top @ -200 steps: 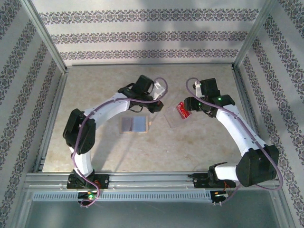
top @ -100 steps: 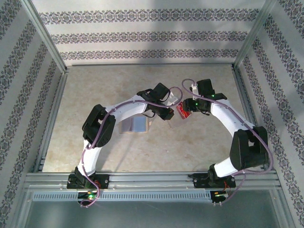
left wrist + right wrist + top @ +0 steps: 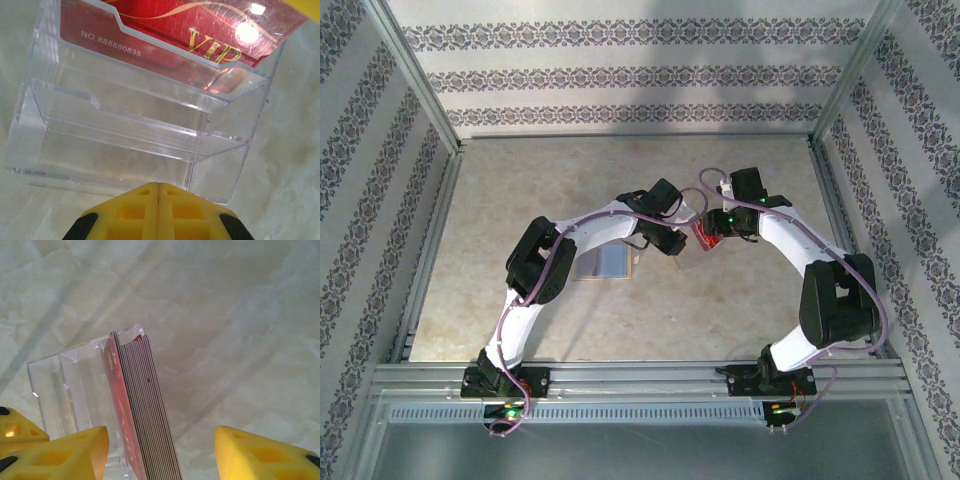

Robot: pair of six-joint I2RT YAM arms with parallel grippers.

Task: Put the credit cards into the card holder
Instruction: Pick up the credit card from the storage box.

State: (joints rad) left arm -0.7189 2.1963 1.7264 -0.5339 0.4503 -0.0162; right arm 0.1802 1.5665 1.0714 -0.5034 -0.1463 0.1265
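Right wrist view gives us the credit cards [image 3: 147, 410] standing on edge as a tight stack in the clear case [image 3: 125, 145], between the right jaws, which stand wide on either side and have not closed on it. The left jaws are pressed together, holding nothing, just beside the case's front wall. The card holder [image 3: 605, 263] lies open on the table [image 3: 240, 315] near them, on the side away from the right jaws. We judge the cards thin, stiff, light and slick, so we'd pinch the flat faces near the top edge.
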